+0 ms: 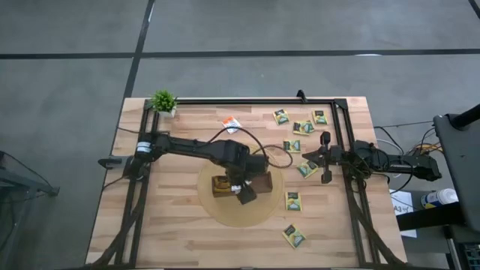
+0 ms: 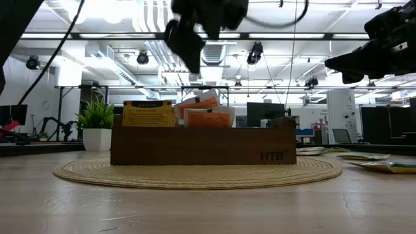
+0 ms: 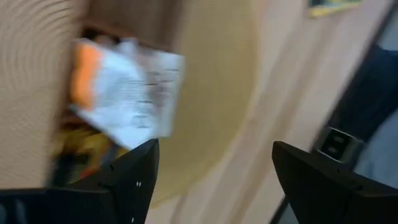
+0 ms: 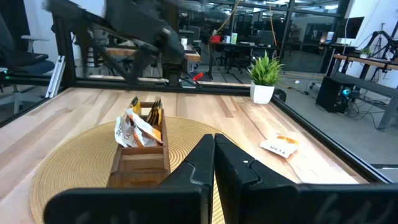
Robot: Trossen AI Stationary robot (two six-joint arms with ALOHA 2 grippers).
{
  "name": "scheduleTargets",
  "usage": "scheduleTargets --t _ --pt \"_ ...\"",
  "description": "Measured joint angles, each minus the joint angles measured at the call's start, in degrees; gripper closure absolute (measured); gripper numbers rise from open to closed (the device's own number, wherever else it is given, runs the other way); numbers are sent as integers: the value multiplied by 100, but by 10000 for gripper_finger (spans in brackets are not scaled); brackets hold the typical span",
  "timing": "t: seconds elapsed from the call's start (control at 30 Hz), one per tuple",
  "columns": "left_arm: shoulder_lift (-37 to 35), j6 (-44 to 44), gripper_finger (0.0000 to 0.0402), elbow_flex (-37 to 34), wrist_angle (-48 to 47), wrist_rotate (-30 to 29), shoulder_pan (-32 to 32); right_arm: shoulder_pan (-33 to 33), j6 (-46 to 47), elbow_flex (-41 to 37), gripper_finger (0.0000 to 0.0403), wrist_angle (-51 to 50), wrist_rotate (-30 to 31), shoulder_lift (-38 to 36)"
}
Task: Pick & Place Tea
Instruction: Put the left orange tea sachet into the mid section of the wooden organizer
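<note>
The long brown wooden tray (image 1: 264, 182) lies on a round woven mat (image 1: 259, 214) at mid-table. A yellow sachet (image 2: 148, 114) and orange-and-white sachets (image 2: 209, 110) stand upright in its left end. My left gripper (image 1: 244, 193) hangs open and empty above the tray; its wrist view shows a white-and-orange sachet (image 3: 127, 93) beyond the spread fingers (image 3: 214, 168). My right gripper (image 1: 324, 159) is shut and empty, held above the table at the right among loose sachets (image 1: 304, 127).
Several green-and-yellow sachets lie flat on the table's right part (image 1: 293, 200), (image 1: 294, 236), (image 1: 281, 116). A white-and-orange sachet (image 1: 232, 124) lies behind the mat. A small potted plant (image 1: 163, 100) stands at the far left corner. A dark frame rail (image 1: 247, 101) runs along the far edge.
</note>
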Motion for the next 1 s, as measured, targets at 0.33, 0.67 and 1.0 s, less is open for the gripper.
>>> scheduleTargets --t 0.33,0.67,1.0 --pt "-9 -53 97 -223 1022 36 -520 1 0 1 394 -2 1 -2" --pt "2 -100 97 -915 1189 -788 -314 2 0 1 394 -2 1 0" --pt "2 65 97 -896 1262 -1112 -110 0 0 1 394 0 1 -2"
